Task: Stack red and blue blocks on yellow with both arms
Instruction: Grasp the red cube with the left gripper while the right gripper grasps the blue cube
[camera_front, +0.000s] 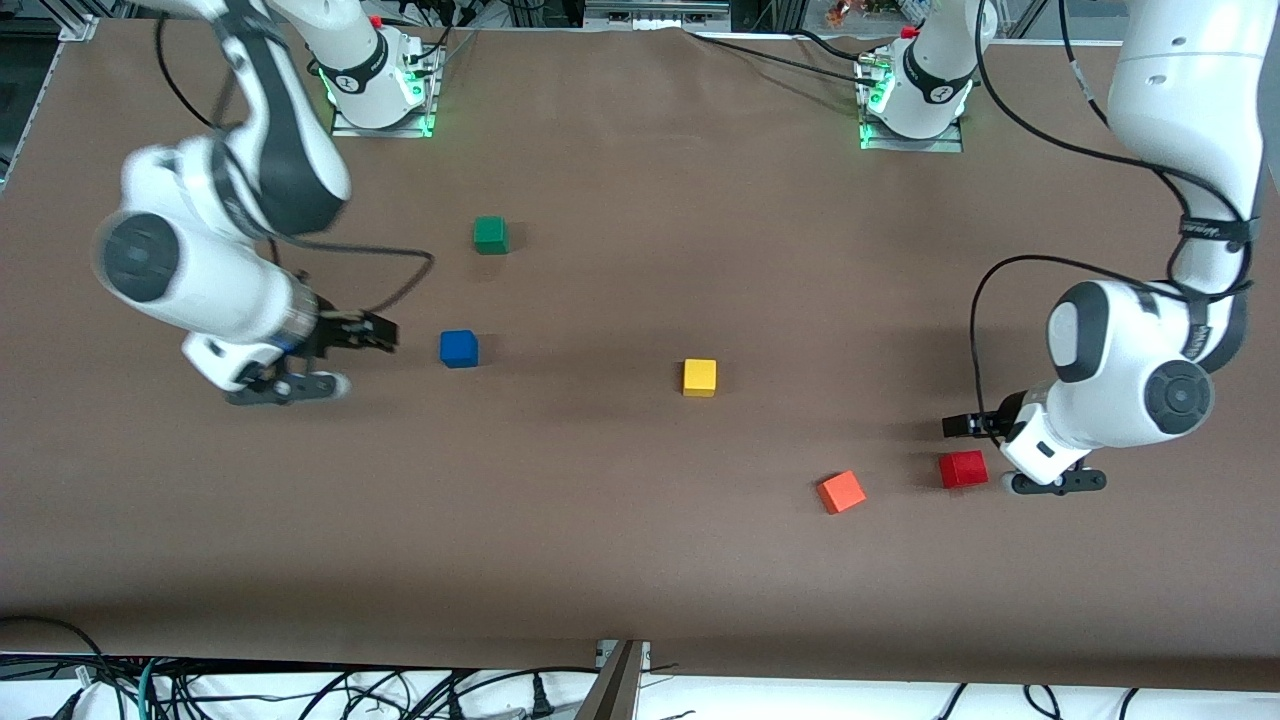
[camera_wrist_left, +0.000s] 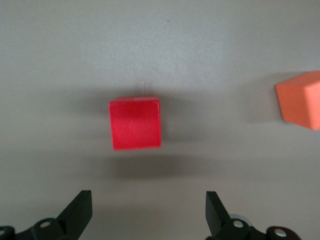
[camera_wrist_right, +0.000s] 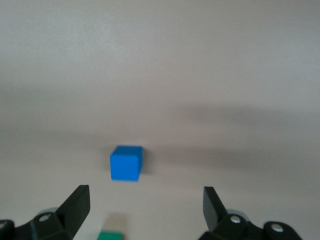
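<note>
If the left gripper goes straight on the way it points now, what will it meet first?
Most likely the red block. The left gripper is open, and in its wrist view the block lies ahead, roughly centred between the fingers. The orange block sits off to one side, out of line. How high the gripper is stays unclear.

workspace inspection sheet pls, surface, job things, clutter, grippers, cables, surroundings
surface: brown matte table; no stack built yet.
job's things: deep red cube toward the left arm's end; royal blue cube toward the right arm's end; bright yellow cube between them, standing alone. All three on the table, apart.
clutter: orange-red cube beside the red one; green cube, farther from the front camera than the blue one.
grippers: left gripper open, close to the red cube, holding nothing; right gripper open, close to the blue cube, holding nothing.
cables: black cables loop along both arms.
surroundings: loose wires below the table's near edge.
</note>
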